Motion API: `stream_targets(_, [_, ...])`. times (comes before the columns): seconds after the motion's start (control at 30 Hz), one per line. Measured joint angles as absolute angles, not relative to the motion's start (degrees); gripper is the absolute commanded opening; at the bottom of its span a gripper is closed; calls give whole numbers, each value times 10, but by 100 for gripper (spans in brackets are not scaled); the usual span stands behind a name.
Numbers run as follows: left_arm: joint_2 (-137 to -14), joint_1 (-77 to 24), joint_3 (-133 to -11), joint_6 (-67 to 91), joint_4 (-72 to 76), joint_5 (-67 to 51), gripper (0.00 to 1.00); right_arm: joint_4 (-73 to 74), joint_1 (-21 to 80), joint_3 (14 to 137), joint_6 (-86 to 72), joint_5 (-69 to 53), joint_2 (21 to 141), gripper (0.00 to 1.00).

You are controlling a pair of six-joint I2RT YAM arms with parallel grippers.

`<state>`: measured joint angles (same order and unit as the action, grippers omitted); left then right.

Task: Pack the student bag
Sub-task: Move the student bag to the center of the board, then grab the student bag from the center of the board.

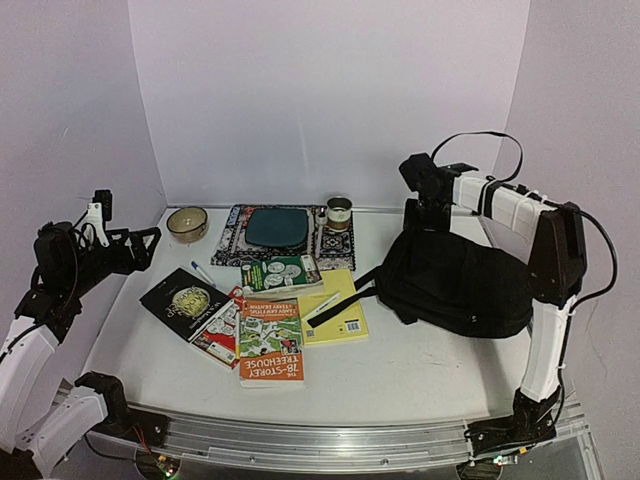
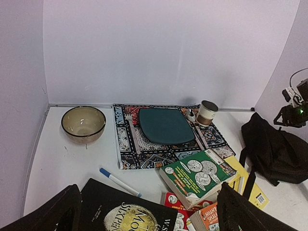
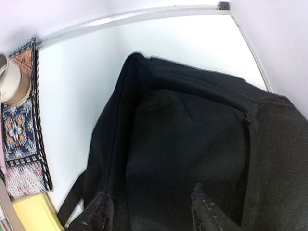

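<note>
Clearly, the left gripper (image 1: pixel 146 250) has its jaws spread wide and holds nothing. It hangs off the left edge of the table (image 1: pixel 420 360), and in the left wrist view its two dark fingers (image 2: pixel 53 211) frame the near corners of the picture with only books between them. The right gripper (image 3: pixel 151 208) also has its jaws apart, with nothing clamped between them. Its fingertips (image 3: pixel 101 211) sit low over the black fabric of the student bag (image 1: pixel 460 280); whether they touch the cloth cannot be told.

The student bag lies flat on the right side of the table, under the right arm, with a strap trailing toward the yellow notepad (image 1: pixel 338 312).

Some writing is legible. The orange book (image 1: pixel 270 345), nearest the arms, reads "78-STOREY TREEHOUSE", upside down from the top camera. The black book (image 1: pixel 185 300) shows gold lettering cut off at the frame edge in the left wrist view: "SIXPEN". The green book (image 2: pixel 197 175) carries pictures of coins, but its text is too small to read. The notepad bears a barcode label. A blue-capped pen (image 2: pixel 119 182) lies beside the black book.
</note>
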<state>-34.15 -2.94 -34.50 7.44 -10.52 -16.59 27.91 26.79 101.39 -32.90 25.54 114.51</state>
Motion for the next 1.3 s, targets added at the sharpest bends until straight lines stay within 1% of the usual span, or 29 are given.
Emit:
stream_targets(0.03, [-341, -29, -345, 74, -105, -167, 99, 273, 267, 993, -306, 245, 1134, 73])
stream_targets(0.07, [-341, -29, -345, 75, -105, -169, 99, 272, 267, 968, -285, 234, 1120, 78])
stream_targets(0.17, [-341, -29, -345, 74, -105, -174, 99, 273, 267, 893, -224, 210, 1072, 96])
stream_targets(0.2, [-341, -29, -345, 75, -105, -176, 99, 274, 267, 867, -204, 203, 1052, 98])
stream_targets(0.33, [-341, -29, -345, 74, -105, -184, 99, 308, 268, 789, -126, 181, 973, 98])
stream_targets(0.5, [-338, -29, -345, 74, -105, -193, 99, 370, 268, 761, -57, 163, 924, 98])
stream_targets(0.73, [-334, -29, -345, 74, -105, -197, 99, 440, 268, 692, 6, 153, 913, 98])
stream_targets(0.9, [-334, -29, -345, 74, -105, -200, 99, 450, 268, 668, 25, 158, 915, 98])
stream_targets(1.0, [-334, -29, -345, 74, -105, -200, 99, 444, 268, 666, 28, 178, 938, 97])
stream_targets(1.1, [-334, -29, -345, 74, -105, -204, 99, 428, 268, 665, 30, 192, 973, 91])
stream_targets(1.17, [-334, -29, -345, 74, -105, -206, 99, 413, 268, 663, 29, 198, 994, 80])
stream_targets(1.2, [-334, -29, -345, 74, -105, -207, 99, 407, 268, 663, 28, 202, 1003, 71])
stream_targets(1.23, [-334, -29, -345, 74, -105, -208, 99, 402, 268, 662, 26, 207, 1011, 60])
stream_targets(1.3, [-334, -29, -345, 74, -105, -209, 99, 395, 268, 663, 20, 219, 1021, 34])
